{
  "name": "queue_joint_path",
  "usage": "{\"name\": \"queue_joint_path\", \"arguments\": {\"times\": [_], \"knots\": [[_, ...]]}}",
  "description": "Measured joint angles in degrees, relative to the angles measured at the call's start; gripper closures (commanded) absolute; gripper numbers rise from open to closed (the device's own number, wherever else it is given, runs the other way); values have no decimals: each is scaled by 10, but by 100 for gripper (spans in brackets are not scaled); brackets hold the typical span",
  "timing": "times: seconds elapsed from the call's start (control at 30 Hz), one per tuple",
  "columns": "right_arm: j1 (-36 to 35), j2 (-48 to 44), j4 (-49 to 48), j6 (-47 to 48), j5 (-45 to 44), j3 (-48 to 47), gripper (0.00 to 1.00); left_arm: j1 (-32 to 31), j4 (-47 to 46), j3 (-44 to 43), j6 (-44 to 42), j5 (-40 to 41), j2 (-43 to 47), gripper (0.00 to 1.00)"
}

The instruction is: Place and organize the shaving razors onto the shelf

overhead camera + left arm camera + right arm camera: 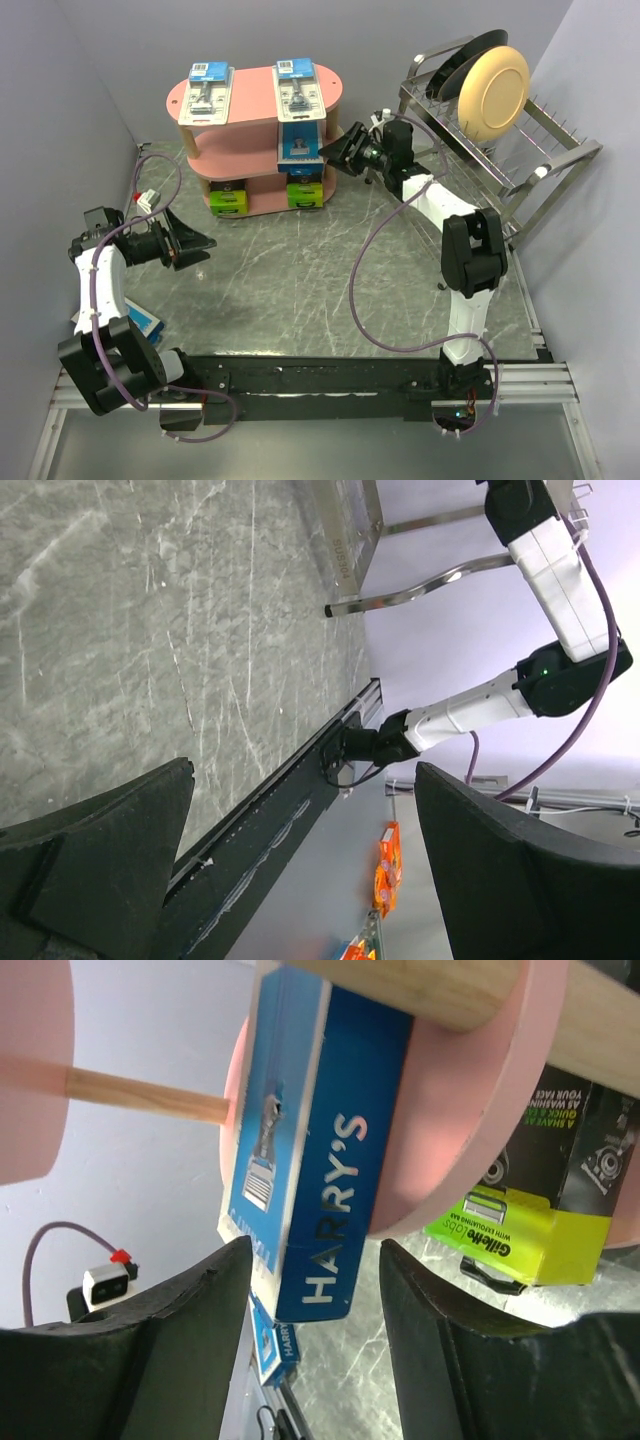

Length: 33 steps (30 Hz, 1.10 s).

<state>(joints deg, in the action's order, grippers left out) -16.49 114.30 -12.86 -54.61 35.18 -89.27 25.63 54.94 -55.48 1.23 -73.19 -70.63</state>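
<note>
The pink shelf (255, 95) stands at the back. Two clear blister razor packs (210, 88) (298, 88) lie on its top board. Two black and lime-green boxes (228, 198) (305, 191) sit on the bottom tier. A blue pack (299, 148) (310, 1160) lies flat on the middle board (470, 1090), one end between the fingers of my open right gripper (336, 150) (315, 1250), with a gap on each side. Another blue pack (150, 322) (275, 1340) lies on the table by the left arm's base. My left gripper (195, 243) (300, 780) hovers open and empty over the left of the table.
A silver wire dish rack (520, 160) with a cream plate (495, 90) and a dark one stands at the back right, just behind the right arm. A small white connector (148, 197) with a purple cable sits on my left wrist, left of the shelf. Grey walls close in both sides.
</note>
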Motion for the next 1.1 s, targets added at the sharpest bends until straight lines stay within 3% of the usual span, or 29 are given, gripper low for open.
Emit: {"name": "queue_joint_path", "arguments": {"times": [0.37, 0.47, 0.57, 0.6, 0.7, 0.9, 1.1], "knots": [[6, -37, 6, 11, -12, 34, 39, 2, -31, 5, 55, 54, 0, 4], [2, -62, 1, 17, -11, 54, 52, 2, -37, 11, 66, 69, 0, 3], [-9, -88, 0, 21, -11, 65, 72, 2, -42, 12, 75, 78, 0, 4], [-14, -95, 0, 21, -10, 67, 83, 2, -45, 12, 77, 81, -1, 4], [-27, -105, -2, 19, -9, 73, 99, 2, -50, 12, 86, 96, -1, 3], [-45, -102, 14, 17, -16, 81, 100, 19, -62, 15, 116, 226, 1, 4], [-46, -92, 18, 12, -30, 80, 100, 108, -58, 8, 145, 396, 3, 3]]}}
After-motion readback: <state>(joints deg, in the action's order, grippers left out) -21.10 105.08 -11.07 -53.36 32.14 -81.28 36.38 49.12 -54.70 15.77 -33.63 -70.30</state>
